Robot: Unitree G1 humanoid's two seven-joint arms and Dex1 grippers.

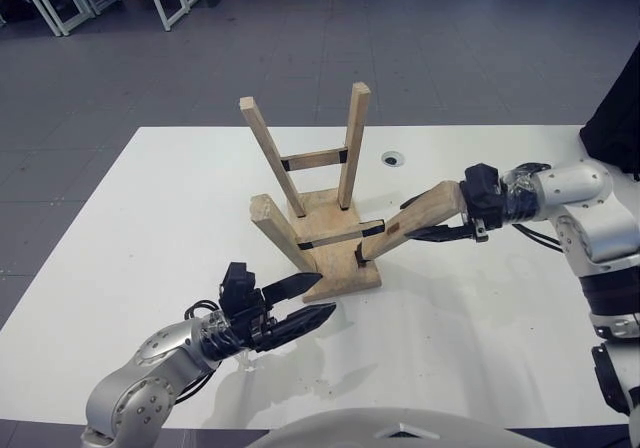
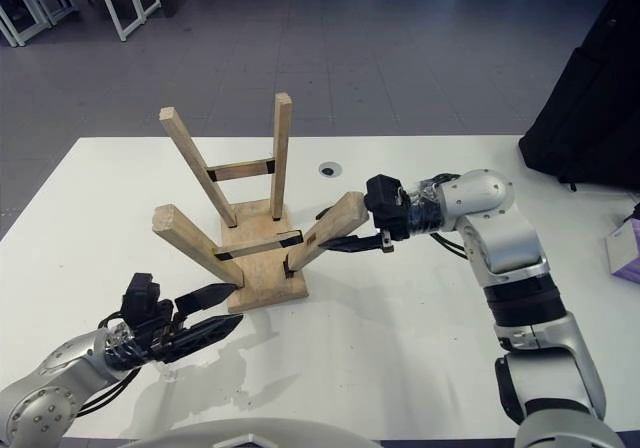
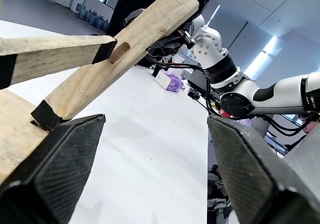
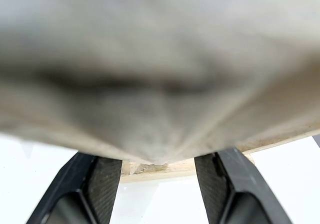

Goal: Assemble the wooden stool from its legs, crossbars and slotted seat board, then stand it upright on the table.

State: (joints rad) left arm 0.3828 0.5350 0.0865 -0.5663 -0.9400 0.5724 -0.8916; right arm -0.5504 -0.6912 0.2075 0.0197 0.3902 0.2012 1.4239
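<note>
Inverted stool [image 1: 318, 203] rests with its seat board [image 1: 345, 270] flat on the white surface [image 1: 150, 228], four legs pointing up and outward. Right claw [image 1: 415, 223] is closed about the upper end of the near right leg [image 1: 388, 238], one finger on either side of it. Left claw [image 1: 326, 296] hovers well above the surface just beside the near corner of the seat board, fingers [image 3: 55, 169] spread wide, holding nothing.
</note>
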